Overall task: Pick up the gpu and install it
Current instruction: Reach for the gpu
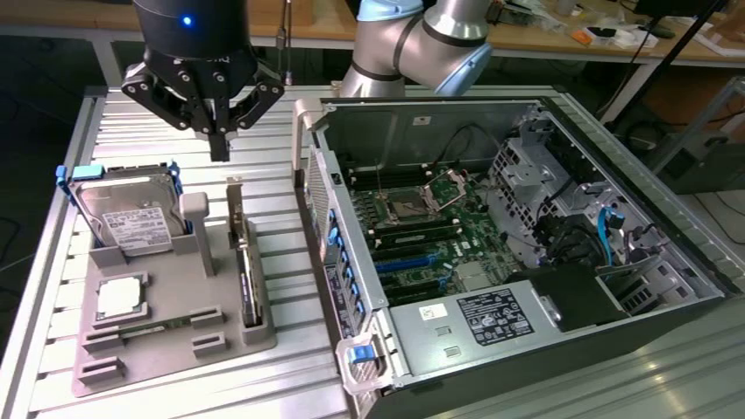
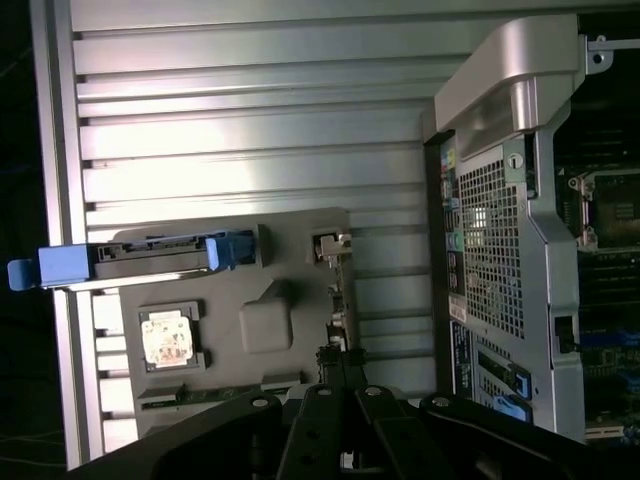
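Closest to the exterior camera, the open computer case (image 1: pixel 605 375) lies on its side on the slatted table (image 1: pixel 291 384), motherboard (image 1: pixel 437 231) facing up. Its blue expansion slots (image 1: pixel 402 259) carry no card, so by my reading the install hasn't begun.

Over on the exterior view's left, the grey parts holder (image 1: pixel 174 345) has a full load. The hard drive (image 1: pixel 131 214) stands in its blue frame at the far end, and the square CPU chip (image 1: pixel 120 298) lies flat in its pocket. And there's the gpu (image 1: pixel 246 271), standing on edge in the long slot on the side nearest the case. From the wrist camera the same gpu (image 2: pixel 335 290) shows edge-on, silver bracket at one end, seated in the holder with nothing touching it. So the pick-up isn't done either, and both halves of the job are left.

Now the arm (image 1: pixel 420 39). It reaches in from the far side of the table, wrist turned straight down, black tool hanging above the far end of the holder. Jaws are clenched together into a single point, gripping nothing. That point hovers over the gpu, near its far end but clearly apart from it, open air beneath. In the wrist view the closed tips sit in line with the card's thin edge.
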Controlling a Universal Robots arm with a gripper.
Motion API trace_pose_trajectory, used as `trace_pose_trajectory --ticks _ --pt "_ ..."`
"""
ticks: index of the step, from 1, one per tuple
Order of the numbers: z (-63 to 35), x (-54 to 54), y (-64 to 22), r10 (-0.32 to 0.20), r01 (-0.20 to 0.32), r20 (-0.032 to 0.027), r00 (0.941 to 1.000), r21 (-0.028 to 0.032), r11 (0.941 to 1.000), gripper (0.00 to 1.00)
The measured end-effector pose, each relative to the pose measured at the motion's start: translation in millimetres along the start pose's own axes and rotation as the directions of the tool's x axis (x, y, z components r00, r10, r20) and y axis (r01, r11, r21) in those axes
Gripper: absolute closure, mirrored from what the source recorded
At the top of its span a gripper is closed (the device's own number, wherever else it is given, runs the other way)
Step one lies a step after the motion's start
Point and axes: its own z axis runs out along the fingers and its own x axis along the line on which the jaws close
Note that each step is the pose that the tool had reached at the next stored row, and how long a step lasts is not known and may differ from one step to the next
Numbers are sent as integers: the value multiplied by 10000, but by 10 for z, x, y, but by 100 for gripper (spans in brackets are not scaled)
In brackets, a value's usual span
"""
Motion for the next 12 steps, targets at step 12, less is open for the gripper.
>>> trace_pose_trajectory --ticks 12 --pt "-2 56 -16 0 0 0 10000 0 10000 89"
